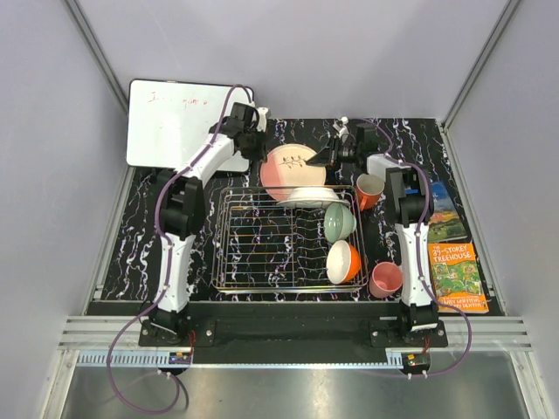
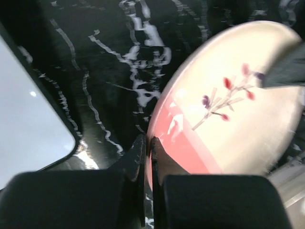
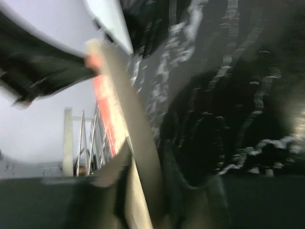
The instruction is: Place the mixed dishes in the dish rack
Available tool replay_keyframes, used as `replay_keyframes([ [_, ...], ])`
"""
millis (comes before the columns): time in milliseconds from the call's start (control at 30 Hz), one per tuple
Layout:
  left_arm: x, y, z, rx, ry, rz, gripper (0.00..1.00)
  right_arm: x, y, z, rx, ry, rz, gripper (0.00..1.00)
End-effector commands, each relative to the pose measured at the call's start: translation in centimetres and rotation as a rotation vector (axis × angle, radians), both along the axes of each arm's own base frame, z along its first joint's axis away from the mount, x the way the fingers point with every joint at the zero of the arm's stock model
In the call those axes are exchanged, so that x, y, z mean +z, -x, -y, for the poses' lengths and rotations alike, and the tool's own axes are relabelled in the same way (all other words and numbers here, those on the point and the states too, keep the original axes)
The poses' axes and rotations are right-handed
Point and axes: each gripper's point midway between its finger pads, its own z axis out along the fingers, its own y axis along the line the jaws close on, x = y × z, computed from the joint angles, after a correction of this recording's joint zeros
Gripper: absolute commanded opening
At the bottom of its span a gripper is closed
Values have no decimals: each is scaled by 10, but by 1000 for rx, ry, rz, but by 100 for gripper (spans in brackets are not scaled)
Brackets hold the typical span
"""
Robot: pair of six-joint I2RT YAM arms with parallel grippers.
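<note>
The left jaws and right jaws each clamp narrowly on opposite rims of the tilted pink-cream plate.

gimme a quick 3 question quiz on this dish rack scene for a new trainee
1. True or false: the pink cup sits outside the dish rack.
2. Which dish do the left pincer and right pincer grip together? A) blue saucer B) leaf-sprig plate C) steel pot
3. Fill in: ___ bowls rest in the dish rack.
Key: 1 true; 2 B; 3 three, the white bowl, the pale green bowl and the orange bowl.
</note>
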Motion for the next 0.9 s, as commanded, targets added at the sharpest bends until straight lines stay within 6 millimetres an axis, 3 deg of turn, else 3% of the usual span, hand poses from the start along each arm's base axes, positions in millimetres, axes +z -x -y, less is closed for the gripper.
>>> replay_keyframes([
  [0,37,-7,38,-69,119,90,0,23,8,-19,55,-40,41,0],
  [433,34,-7,34,-65,98,94,2,43,-6,-12,-5,-59,93,0],
  [467,36,-8,33,-62,96,99,10,50,-10,-11,-19,-82,106,0],
  [500,36,-9,30,-47,85,102,41,53,-13,-10,-30,-91,110,0],
  [567,44,-11,26,-37,77,121,53,61,-19,-9,-50,-106,134,0],
  [633,55,-13,16,-14,66,146,88,68,-26,-8,-78,-107,166,0],
  [667,60,-15,9,5,60,156,99,72,-30,-7,-89,-108,183,0],
  [867,114,-14,-33,71,69,241,99,107,-50,1,-165,-109,305,0],
])
